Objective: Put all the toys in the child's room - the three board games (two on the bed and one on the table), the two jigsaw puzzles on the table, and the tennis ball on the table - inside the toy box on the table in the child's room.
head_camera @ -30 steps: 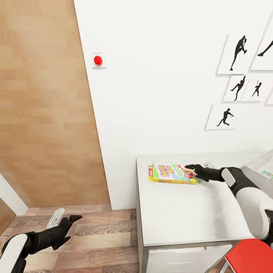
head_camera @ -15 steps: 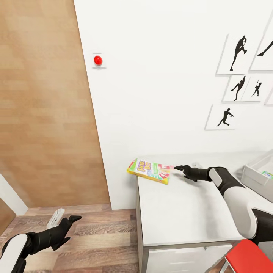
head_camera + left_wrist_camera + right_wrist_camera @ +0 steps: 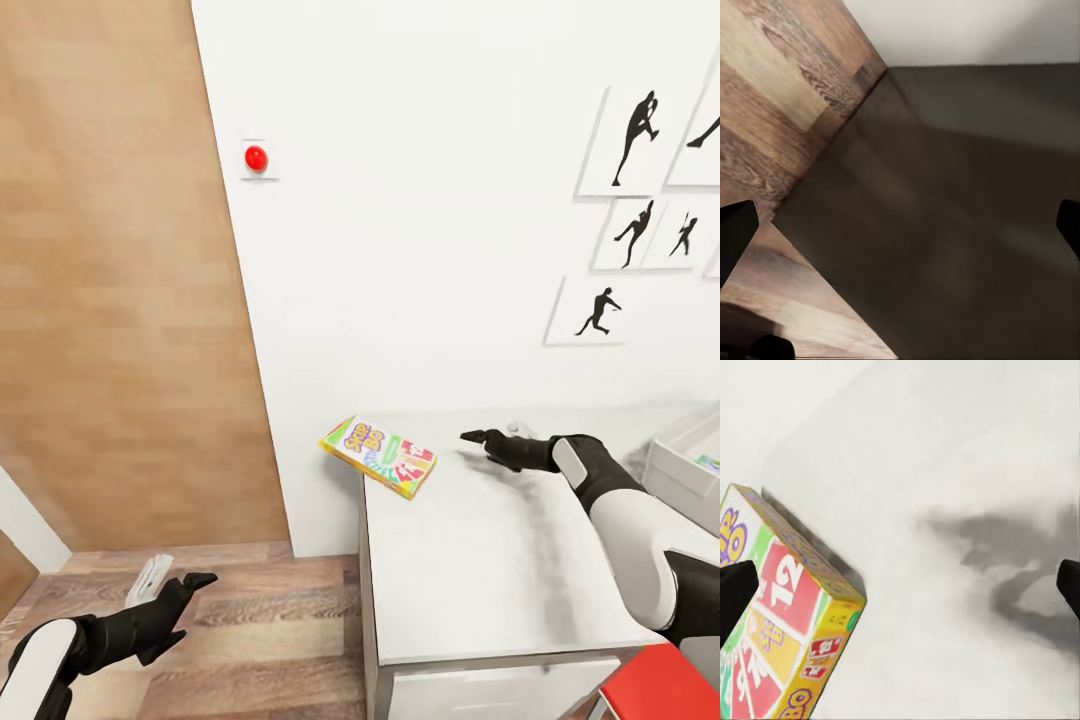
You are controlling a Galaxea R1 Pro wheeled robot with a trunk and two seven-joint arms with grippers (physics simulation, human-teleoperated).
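- Right gripper (image 3: 478, 437): jaws spread, holding nothing; it hovers low over the table (image 3: 480, 560) near the back, pointed toward the left edge.
- Left gripper (image 3: 185, 590): jaws spread and empty, hanging low over the wood floor (image 3: 250, 620), well apart from the table.
- Game box (image 3: 379, 456): yellow-edged, tilted, overhanging the table's left rear corner with much of it past the edge. It lies just beyond the right gripper's fingertips, apart from them.
- Risk: the box looks ready to tip off onto the floor. Any further nudge from the right gripper toward the left would likely send it over.
- Risk: a grasp from the table side offers only the near end, and a poor pinch could lever it off.
- Room: the wall (image 3: 420, 200) stands close behind the box, so there is no approach from the rear; open floor lies left of the table, within the left arm's side.
- Toy box (image 3: 672, 460): at the table's right end, well apart from the game box.
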